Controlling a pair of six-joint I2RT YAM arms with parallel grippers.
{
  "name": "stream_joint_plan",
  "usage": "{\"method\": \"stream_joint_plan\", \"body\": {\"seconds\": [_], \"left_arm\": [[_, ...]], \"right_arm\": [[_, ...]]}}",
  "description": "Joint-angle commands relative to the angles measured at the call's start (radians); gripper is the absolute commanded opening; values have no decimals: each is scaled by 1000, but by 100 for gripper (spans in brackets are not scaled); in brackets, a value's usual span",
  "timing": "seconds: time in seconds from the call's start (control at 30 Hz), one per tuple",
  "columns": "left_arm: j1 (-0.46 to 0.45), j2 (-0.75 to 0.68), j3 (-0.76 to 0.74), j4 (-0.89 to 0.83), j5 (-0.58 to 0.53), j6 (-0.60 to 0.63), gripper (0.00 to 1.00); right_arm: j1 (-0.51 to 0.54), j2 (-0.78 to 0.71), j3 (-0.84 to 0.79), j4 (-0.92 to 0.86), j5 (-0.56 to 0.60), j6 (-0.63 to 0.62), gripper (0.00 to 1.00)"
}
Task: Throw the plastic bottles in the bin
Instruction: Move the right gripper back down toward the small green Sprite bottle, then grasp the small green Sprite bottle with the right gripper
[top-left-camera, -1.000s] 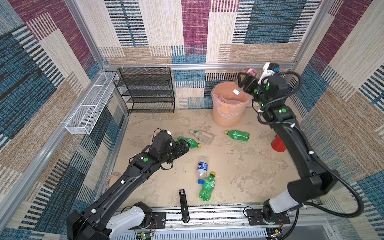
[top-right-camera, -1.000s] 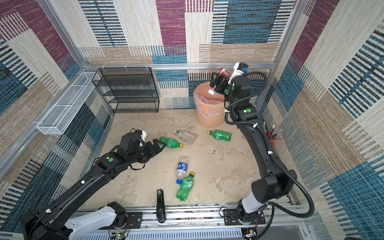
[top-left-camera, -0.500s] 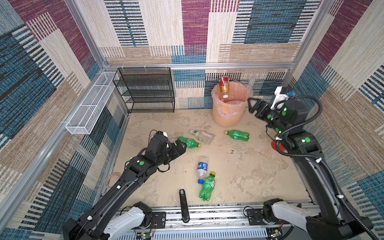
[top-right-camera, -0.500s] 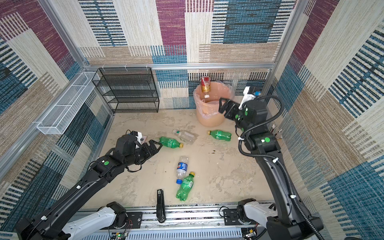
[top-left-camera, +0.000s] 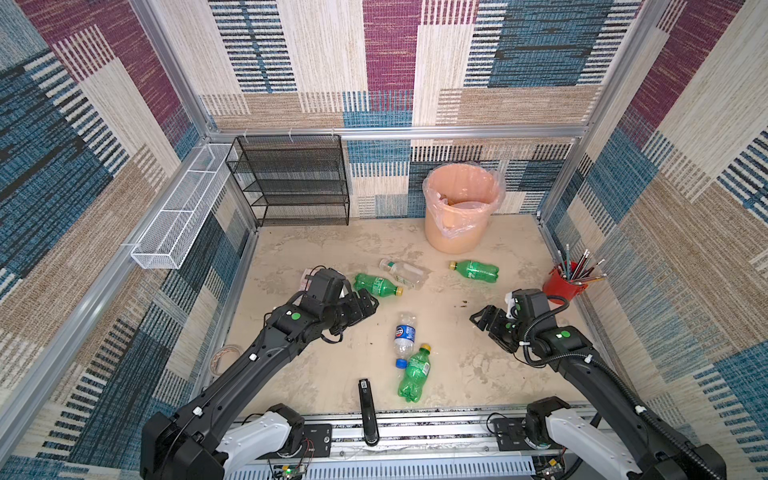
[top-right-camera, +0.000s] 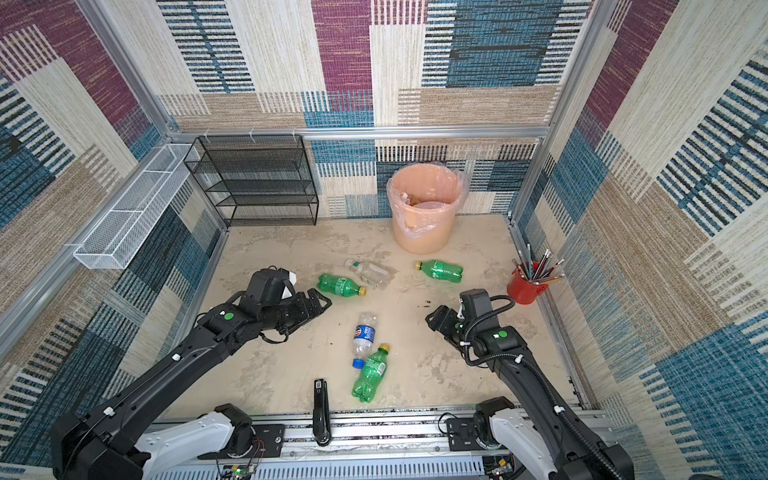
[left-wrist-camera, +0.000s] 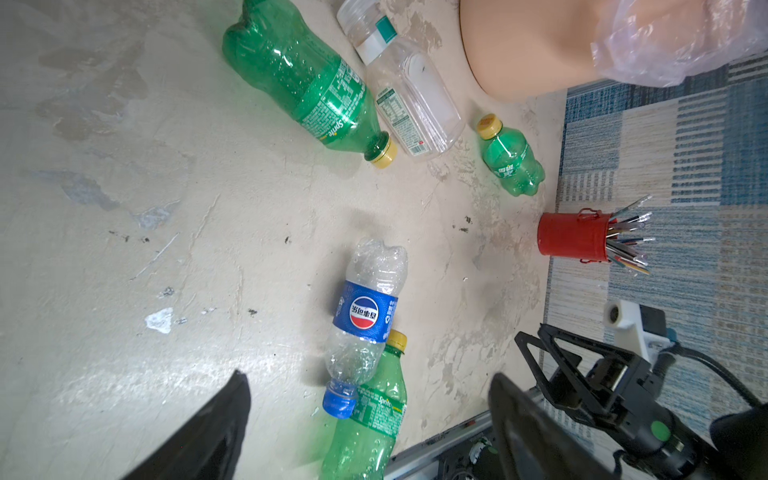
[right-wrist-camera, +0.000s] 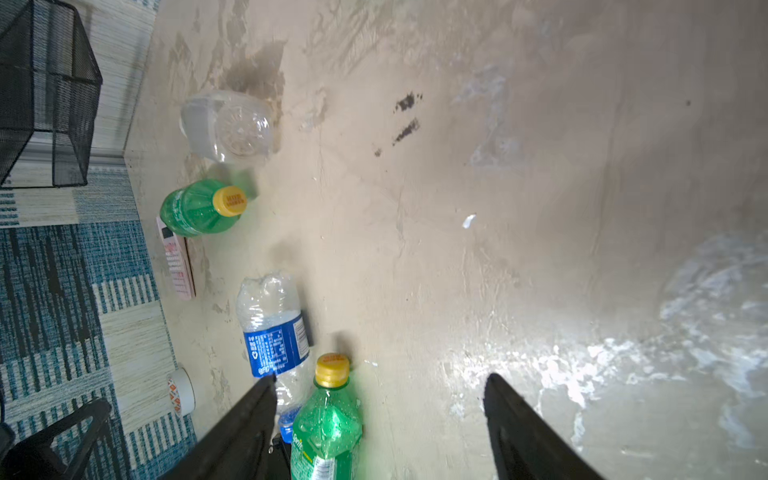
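The peach bin (top-left-camera: 457, 235) with its clear bag stands at the back; something amber shows inside it. On the floor lie three green plastic bottles (top-left-camera: 376, 285) (top-left-camera: 473, 270) (top-left-camera: 413, 374), a clear one with a white cap (top-left-camera: 403, 271), and a clear blue-capped one (top-left-camera: 405, 338) touching the nearest green bottle. My left gripper (top-left-camera: 368, 305) (left-wrist-camera: 368, 376) hovers open and empty just left of the blue-capped bottle (left-wrist-camera: 365, 307). My right gripper (top-left-camera: 482, 320) (right-wrist-camera: 381, 376) is low at the right, open and empty, facing the green bottle (right-wrist-camera: 326, 424).
A black stapler (top-left-camera: 368, 409) lies at the front edge. A red pencil cup (top-left-camera: 563, 286) stands by the right wall. A black mesh shelf (top-left-camera: 291, 183) and white wire basket (top-left-camera: 183, 224) line the back left. A pink calculator (right-wrist-camera: 176, 257) lies under my left arm.
My right arm let an amber bottle drop into the bin, then swung down and forward to the floor at the right. My left gripper drifted slightly toward the front.
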Motion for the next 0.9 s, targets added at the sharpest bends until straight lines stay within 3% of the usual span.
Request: {"method": "stream_joint_plan", "body": {"seconds": [0.0,0.37,0.67,0.87], "left_arm": [[1,-34,-27,-57,16,50,91],[6,-211,-149,-154,-10,59,89],[7,-132,-98,-197,48,60,83],[6,-119,-81,-211,34,32,83]], "right_arm": [[15,-15,-2,3,-14,52,78],[141,-8,-29,30,-8,164,73],[262,122,-16,117,-85,142,71],[345,221,68,74,-138,136,72]]}}
